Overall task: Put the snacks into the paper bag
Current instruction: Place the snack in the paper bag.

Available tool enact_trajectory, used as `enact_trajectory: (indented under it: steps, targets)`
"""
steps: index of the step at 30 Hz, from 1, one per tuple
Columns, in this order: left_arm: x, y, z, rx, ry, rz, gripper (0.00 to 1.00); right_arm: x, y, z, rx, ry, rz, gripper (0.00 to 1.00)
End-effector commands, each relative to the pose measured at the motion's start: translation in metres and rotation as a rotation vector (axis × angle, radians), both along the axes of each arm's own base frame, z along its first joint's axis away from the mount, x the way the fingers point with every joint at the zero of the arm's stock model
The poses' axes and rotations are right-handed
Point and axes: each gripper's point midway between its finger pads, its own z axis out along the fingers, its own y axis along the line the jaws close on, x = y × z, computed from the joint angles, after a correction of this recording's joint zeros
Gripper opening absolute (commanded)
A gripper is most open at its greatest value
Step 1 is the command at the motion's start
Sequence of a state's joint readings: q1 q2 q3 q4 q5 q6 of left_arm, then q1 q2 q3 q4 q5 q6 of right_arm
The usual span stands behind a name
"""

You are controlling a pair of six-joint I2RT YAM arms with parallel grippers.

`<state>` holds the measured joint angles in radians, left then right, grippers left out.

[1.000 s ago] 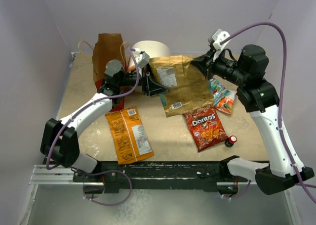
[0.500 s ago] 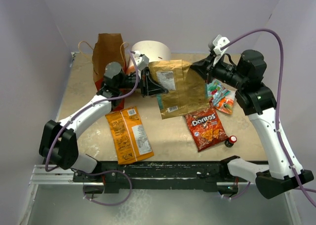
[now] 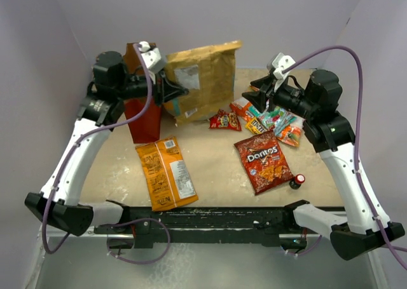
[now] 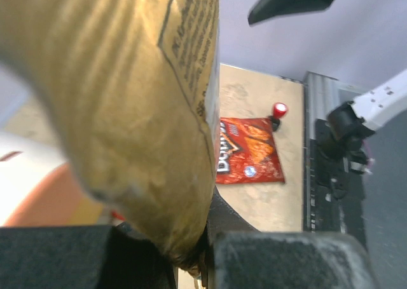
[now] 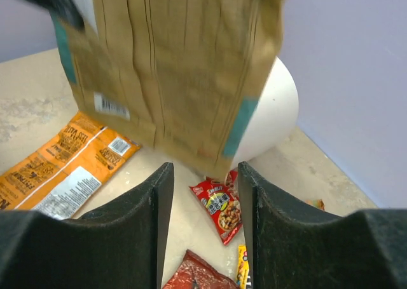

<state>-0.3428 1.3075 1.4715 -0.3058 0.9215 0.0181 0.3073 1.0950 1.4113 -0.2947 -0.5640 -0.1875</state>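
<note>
Biggest thing here is the tan bag, up in the air at the far side, with the left gripper clamped on its left edge, so it sticks out sideways to the right of the paper bag and not over it. The paper bag stands far left, right under that wrist (can't see whether its mouth is properly open, the arm covers it). My worry is that the tan bag looks about as wide as the paper bag, so coming in flat or crooked it could catch the rim, fold the mouth shut or tip the whole thing over, and a one-edge pinch on crinkly foil could slip. The orange bag lies near left, the Doritos near right, the small packets mid-table. The right gripper hovers over them, fingers apart, holding nothing. Tiny bottle sits beside the Doritos.
</note>
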Motion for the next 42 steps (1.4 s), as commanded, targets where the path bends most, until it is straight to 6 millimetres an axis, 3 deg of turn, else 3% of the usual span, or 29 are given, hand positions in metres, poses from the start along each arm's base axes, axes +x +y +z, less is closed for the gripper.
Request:
enact_trajectory:
  steps: [1,14,22,30,42]
  targets:
    - [-0.003,0.039,0.059,0.03,-0.168,0.171,0.0,-0.008,-0.006,0.014,-0.001,-0.066,-0.009,0.48]
    - [0.022,0.147,0.132,0.067,-0.264,0.776,0.0,0.0,-0.015,0.011,-0.025,-0.077,-0.06,0.51]
    - [0.029,0.192,0.149,0.1,-0.281,0.966,0.0,0.002,-0.016,0.007,-0.029,-0.069,-0.062,0.51]
    - [0.067,0.21,0.111,0.26,-0.19,1.045,0.0,0.001,-0.015,0.001,-0.035,-0.062,-0.054,0.52]
    - [0.083,0.202,0.044,0.477,0.061,0.923,0.0,-0.001,-0.014,-0.01,-0.054,-0.052,-0.039,0.52]
